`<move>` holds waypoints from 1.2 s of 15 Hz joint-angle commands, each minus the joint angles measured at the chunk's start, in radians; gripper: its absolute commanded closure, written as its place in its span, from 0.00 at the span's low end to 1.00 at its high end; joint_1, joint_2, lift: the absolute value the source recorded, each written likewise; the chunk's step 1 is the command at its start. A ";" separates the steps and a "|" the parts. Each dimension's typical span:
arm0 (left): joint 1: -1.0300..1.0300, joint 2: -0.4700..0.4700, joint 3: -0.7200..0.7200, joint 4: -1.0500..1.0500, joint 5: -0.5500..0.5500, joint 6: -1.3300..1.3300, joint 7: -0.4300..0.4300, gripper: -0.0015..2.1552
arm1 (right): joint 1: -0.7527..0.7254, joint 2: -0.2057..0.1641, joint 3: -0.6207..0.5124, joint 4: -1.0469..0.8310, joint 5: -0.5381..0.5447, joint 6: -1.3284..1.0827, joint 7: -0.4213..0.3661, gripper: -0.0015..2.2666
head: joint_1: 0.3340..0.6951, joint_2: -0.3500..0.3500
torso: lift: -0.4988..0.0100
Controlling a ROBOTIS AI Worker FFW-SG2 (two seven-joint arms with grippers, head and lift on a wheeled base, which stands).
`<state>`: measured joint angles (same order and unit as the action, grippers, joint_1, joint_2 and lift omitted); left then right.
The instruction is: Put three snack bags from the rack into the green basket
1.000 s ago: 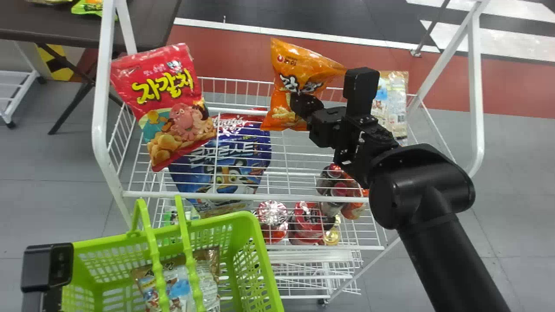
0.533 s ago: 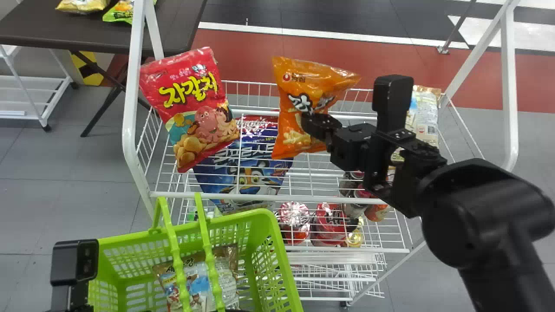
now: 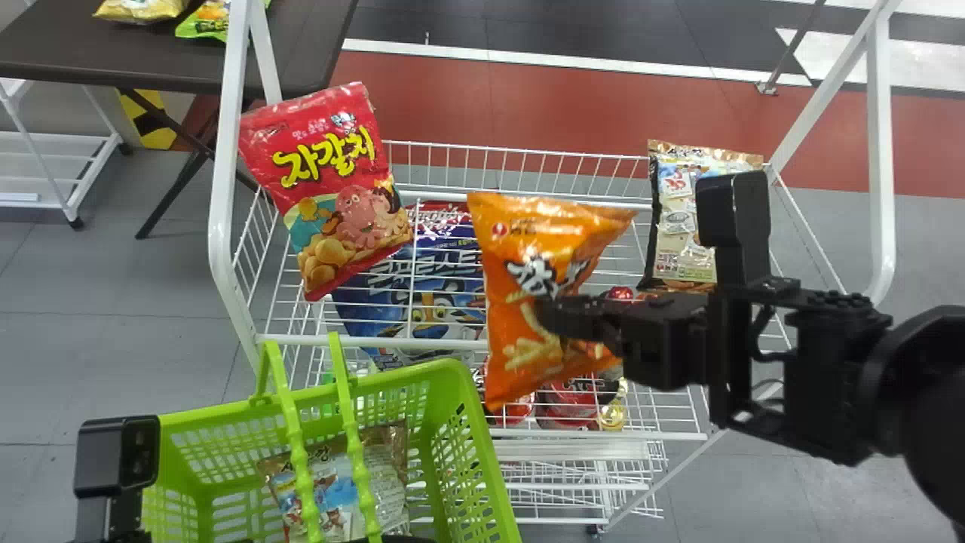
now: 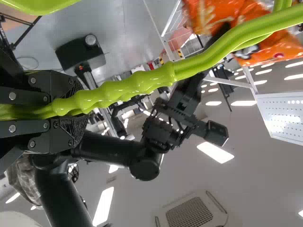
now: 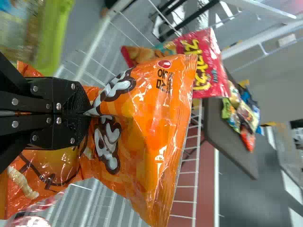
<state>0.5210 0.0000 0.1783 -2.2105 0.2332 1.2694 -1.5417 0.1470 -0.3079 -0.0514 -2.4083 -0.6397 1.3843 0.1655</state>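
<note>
While the right gripper (image 3: 544, 313) pinches the orange snack bag (image 3: 520, 264) at its middle, that bag hangs upright before the white rack (image 3: 222, 204), to the right of the green basket (image 3: 422, 371) and apart from it. Left gripper (image 3: 399, 539): fingers closed around the basket's handles (image 3: 292, 422). One snack bag (image 3: 335, 490) lies inside the basket. On the rack: red bag (image 3: 332, 188) at left, tilted; pale, brown-edged bag (image 3: 678, 226) at right.

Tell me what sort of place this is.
Probably a shop or a mock-up of one: a white wire rack holds snack bags, beside a green basket, and more packets lie on a dark table.
</note>
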 commanded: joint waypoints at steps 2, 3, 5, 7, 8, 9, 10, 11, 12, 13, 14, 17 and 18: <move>-0.003 -0.003 -0.008 0.002 0.000 0.000 0.002 1.00 | 0.032 0.004 -0.039 -0.061 -0.133 0.140 -0.003 0.99 | 1.00 0.30 | 0.98; -0.004 -0.003 -0.013 0.000 0.000 0.000 0.003 1.00 | 0.036 0.010 -0.036 -0.068 -0.175 0.164 -0.006 0.99 | 1.00 0.31 | 0.98; -0.004 -0.003 -0.019 -0.003 0.000 0.003 0.005 1.00 | 0.043 0.029 -0.015 -0.080 -0.212 0.188 -0.018 0.99 | 1.00 0.34 | 0.98; -0.004 -0.003 -0.020 -0.005 0.000 0.003 0.005 1.00 | 0.049 0.050 0.015 -0.081 -0.241 0.188 -0.026 0.99 | 1.00 0.37 | 0.98; -0.004 -0.003 -0.022 -0.005 0.000 0.003 0.005 1.00 | 0.052 0.064 0.036 -0.078 -0.241 0.188 -0.027 0.99 | 1.00 0.42 | 0.98; -0.004 -0.003 -0.025 -0.005 0.000 0.003 0.005 1.00 | 0.059 0.073 0.053 -0.066 -0.247 0.188 -0.027 0.99 | 1.00 0.46 | 0.98; -0.004 -0.003 -0.026 -0.006 0.000 0.003 0.005 1.00 | 0.062 0.082 0.062 -0.048 -0.259 0.188 -0.029 0.99 | 1.00 0.48 | 0.98; -0.004 -0.003 -0.026 -0.008 0.000 0.006 0.006 1.00 | 0.074 0.093 0.074 -0.038 -0.259 0.186 -0.035 0.99 | 1.00 0.51 | 0.98; -0.004 -0.003 -0.026 -0.008 0.002 0.006 0.006 1.00 | 0.082 0.098 0.082 -0.025 -0.264 0.183 -0.038 0.99 | 1.00 0.55 | 0.98; -0.004 -0.003 -0.026 -0.008 0.000 0.006 0.006 1.00 | 0.092 0.102 0.088 -0.008 -0.273 0.174 -0.038 0.99 | 1.00 0.57 | 0.98; -0.004 -0.003 -0.026 -0.008 0.000 0.006 0.006 1.00 | 0.101 0.102 0.101 0.014 -0.276 0.143 -0.037 0.99 | 1.00 0.59 | 0.98; -0.004 -0.003 -0.026 -0.008 0.000 0.006 0.008 1.00 | 0.111 0.104 0.124 0.052 -0.258 0.100 -0.020 0.62 | 1.00 0.65 | 0.98; -0.004 -0.003 -0.025 -0.008 0.000 0.003 0.008 1.00 | 0.112 0.104 0.125 0.054 -0.261 0.100 -0.017 0.20 | 1.00 0.66 | 0.98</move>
<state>0.5169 0.0000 0.1519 -2.2182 0.2334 1.2751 -1.5342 0.2567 -0.2035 0.0697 -2.3608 -0.9003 1.4875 0.1469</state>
